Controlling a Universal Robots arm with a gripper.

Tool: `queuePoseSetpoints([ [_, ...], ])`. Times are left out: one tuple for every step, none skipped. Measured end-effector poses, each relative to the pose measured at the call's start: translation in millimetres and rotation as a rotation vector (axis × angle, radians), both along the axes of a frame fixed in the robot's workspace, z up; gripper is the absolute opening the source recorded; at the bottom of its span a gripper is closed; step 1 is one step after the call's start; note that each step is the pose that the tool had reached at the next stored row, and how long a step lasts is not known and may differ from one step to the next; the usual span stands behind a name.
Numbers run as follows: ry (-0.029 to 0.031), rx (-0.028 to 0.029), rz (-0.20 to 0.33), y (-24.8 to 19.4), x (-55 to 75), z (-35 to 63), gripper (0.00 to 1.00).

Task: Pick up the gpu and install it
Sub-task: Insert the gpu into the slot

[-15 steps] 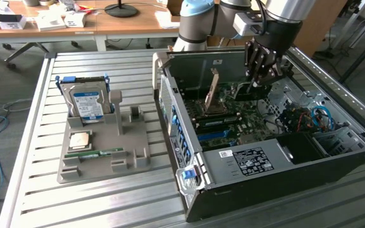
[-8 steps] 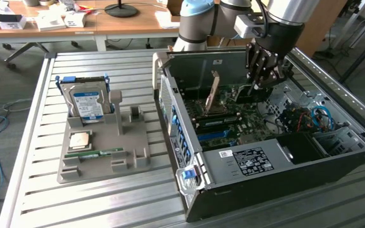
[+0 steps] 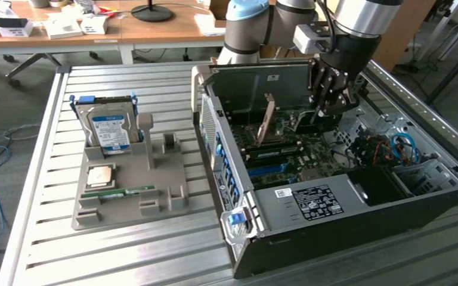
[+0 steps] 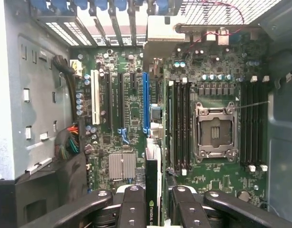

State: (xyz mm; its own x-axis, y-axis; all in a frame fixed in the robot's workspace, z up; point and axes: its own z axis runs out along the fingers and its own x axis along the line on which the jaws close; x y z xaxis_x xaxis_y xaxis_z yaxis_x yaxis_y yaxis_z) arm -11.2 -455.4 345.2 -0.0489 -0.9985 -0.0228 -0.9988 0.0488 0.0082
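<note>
Inside the open computer case (image 3: pixel 237 226), my gripper (image 3: pixel 323 113) reaches down over the motherboard (image 4: pixel 131 95). The wrist view has the gpu (image 4: pixel 153 180) edge-on as a dark card with a green logo, standing between my two black fingers (image 4: pixel 134 209). My gripper (image 4: pixel 156 190) is shut on it. The card runs in line with the long blue slot (image 4: pixel 146 102), just beside it. From the exterior view, the gpu (image 3: pixel 267 119) is the dark card between the fingers. I cannot tell whether its lower edge touches the board.
A grey fixture (image 3: pixel 157 202) on the slatted table holds a hard drive (image 3: pixel 108 128), a square chip (image 3: pixel 100 176) and a green memory stick (image 3: pixel 117 192). Case walls, a black cover (image 3: pixel 316 202), the socket (image 4: pixel 215 130) and wires (image 3: pixel 388 149) crowd the gripper.
</note>
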Motion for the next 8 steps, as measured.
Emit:
queuePoseSetpoints([
  [-0.0001,0.0001,0.000,-0.2,-0.2,-1.6,0.26],
  [0.0000,0.0000,0.000,-0.4,-0.4,-3.0,0.26],
  [0.0000,0.0000,0.000,-0.6,-0.5,-4.5,0.26],
  [0.0000,0.0000,0.000,-0.7,-0.6,-5.9,0.26],
  [0.0000,0.0000,0.000,-0.8,-0.8,-7.3,0.26],
  [0.0000,-0.0001,0.001,-0.9,-0.9,-8.7,0.26],
  [0.0000,-0.0001,0.001,-1.0,-1.0,-10.1,0.26],
  [0.0000,0.0000,0.001,-1.0,-1.1,-11.4,0.26],
])
